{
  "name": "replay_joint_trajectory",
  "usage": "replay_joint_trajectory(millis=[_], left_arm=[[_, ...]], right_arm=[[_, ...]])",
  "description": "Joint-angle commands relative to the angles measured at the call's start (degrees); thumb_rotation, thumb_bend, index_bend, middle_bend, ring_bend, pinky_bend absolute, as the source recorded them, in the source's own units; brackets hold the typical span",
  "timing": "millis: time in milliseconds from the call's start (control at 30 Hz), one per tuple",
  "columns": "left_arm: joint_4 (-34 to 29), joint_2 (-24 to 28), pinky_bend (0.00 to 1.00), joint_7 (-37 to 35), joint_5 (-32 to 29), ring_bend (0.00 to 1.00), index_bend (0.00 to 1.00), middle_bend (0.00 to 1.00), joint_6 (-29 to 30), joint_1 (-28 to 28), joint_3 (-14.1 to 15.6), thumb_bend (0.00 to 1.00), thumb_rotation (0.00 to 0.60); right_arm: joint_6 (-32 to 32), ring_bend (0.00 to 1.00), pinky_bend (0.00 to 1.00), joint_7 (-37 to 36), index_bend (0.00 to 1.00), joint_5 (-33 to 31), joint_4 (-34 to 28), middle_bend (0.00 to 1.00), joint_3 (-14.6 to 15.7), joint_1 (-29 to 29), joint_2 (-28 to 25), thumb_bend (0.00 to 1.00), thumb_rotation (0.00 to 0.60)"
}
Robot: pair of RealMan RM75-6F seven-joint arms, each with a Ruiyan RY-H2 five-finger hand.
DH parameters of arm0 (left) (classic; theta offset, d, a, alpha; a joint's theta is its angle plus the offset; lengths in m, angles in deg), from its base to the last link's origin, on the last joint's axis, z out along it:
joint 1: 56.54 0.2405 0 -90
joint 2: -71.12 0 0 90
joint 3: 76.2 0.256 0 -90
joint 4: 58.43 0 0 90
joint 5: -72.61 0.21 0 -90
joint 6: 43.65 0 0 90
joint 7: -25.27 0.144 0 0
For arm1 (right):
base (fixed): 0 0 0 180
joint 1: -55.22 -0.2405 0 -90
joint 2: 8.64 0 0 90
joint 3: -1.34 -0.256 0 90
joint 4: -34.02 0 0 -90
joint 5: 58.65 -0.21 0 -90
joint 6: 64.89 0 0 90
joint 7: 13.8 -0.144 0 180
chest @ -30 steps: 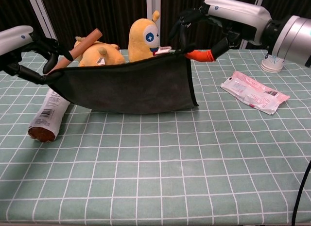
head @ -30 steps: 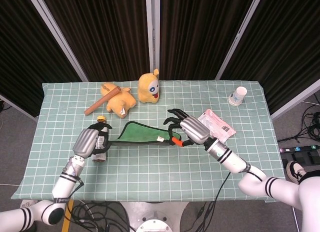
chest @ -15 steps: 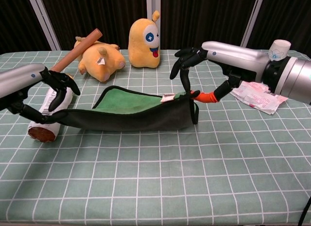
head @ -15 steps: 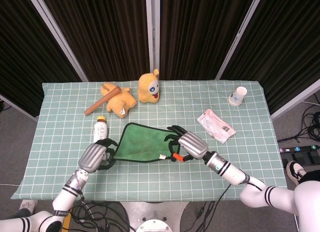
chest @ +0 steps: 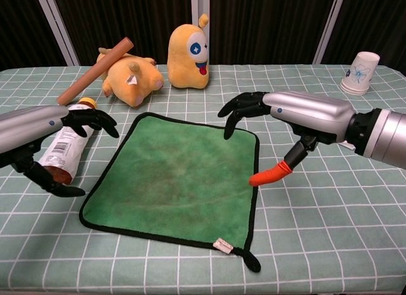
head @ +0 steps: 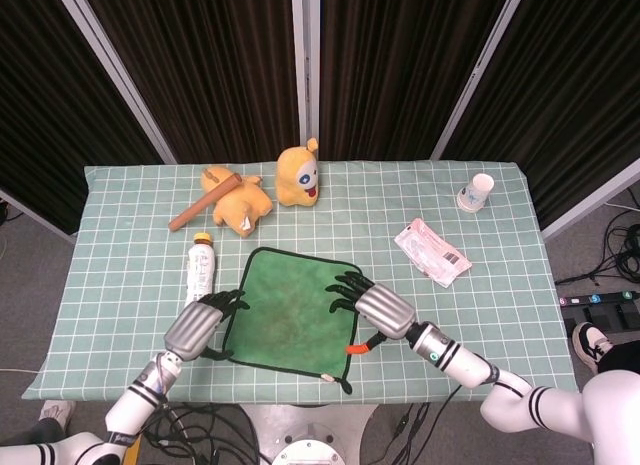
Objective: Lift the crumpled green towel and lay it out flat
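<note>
Lying spread on the table [head: 120, 275] near the front edge, the towel [head: 292, 310] is already close to flat, so I judge the step in hand to be the release and a last tidy-up. The left hand [head: 200, 325] sits at the towel's left edge with fingers apart, and the chest view shows nothing held in them. The right hand [chest: 244, 108] hovers at the far right corner, fingers spread and curved down toward the cloth, its orange-tipped thumb [chest: 271, 174] hanging clear beside the right edge; it grips nothing either.

To finish well, both hands should lift straight up rather than slide sideways, since a fingertip dragging on the pile could pull an edge back into a fold. The near right corner, with its small tag [chest: 222, 245] and loop, looks slightly skewed, and the near edge runs at a slant. If smoothing is wanted, a light outward stroke from the middle should do, without pinching.

The bottle [head: 199, 269] lies just beside the left edge, so the left hand should rise without knocking it onto the cloth.
</note>
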Motion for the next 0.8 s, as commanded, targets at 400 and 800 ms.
replay_joint_trajectory(millis=[400, 800], left_arm=[[-0.46, 5.62, 0.24, -1.36, -3.11, 0.19, 0.28, 0.21, 8.9, 3.99, -5.69, 0.09, 0.6], [3.85, 11.8, 0.23, -0.1, -9.17, 0.19, 0.28, 0.21, 14.49, 10.41, -7.12, 0.11, 0.6]], right_arm=[[-8.71, 0.0, 0.0, 15.66, 0.21, -9.38, -8.88, 0.12, -5.73, 8.28, -8.1, 0.02, 0.6], [-17.12, 0.0, 0.0, 21.53, 0.16, -17.16, -15.11, 0.1, -5.93, 20.17, -18.55, 0.07, 0.6]])
